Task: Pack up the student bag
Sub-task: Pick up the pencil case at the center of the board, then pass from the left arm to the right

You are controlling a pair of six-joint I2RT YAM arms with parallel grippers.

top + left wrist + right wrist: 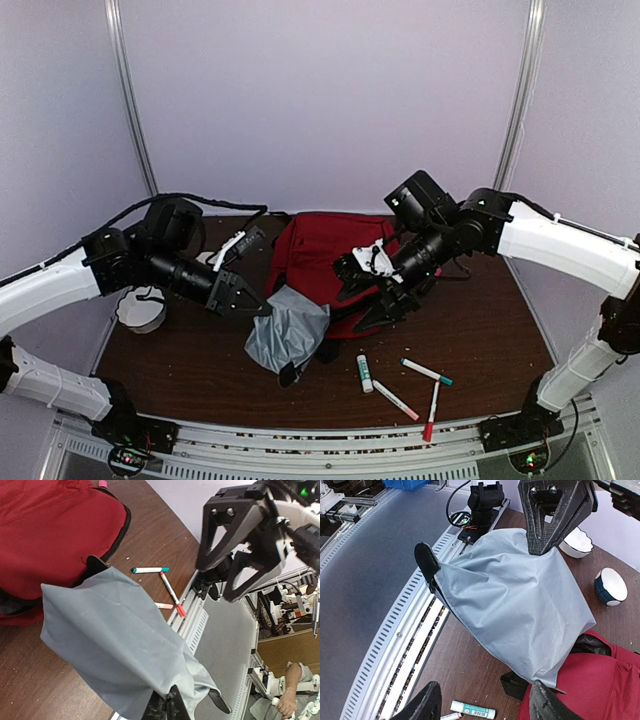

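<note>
The student bag (325, 255) lies at the middle back of the table, red with black trim; it also shows as the student bag (50, 535) and the student bag (592, 690). My left gripper (258, 305) is shut on one edge of a grey pouch (290, 335), which hangs in front of the bag. In the left wrist view the left gripper (167, 707) pinches the grey pouch (115, 650). My right gripper (368, 298) stands open just right of the pouch. In the right wrist view the right gripper (485, 705) holds nothing, and a corner of the grey pouch (515, 610) hangs by one finger.
A glue stick (364, 372) and several markers (427, 372) lie on the table in front of the bag. A white bowl (140, 308) sits at the left edge, a blue-and-white cup (611, 585) beside it. The slotted rail (330, 445) runs along the near edge.
</note>
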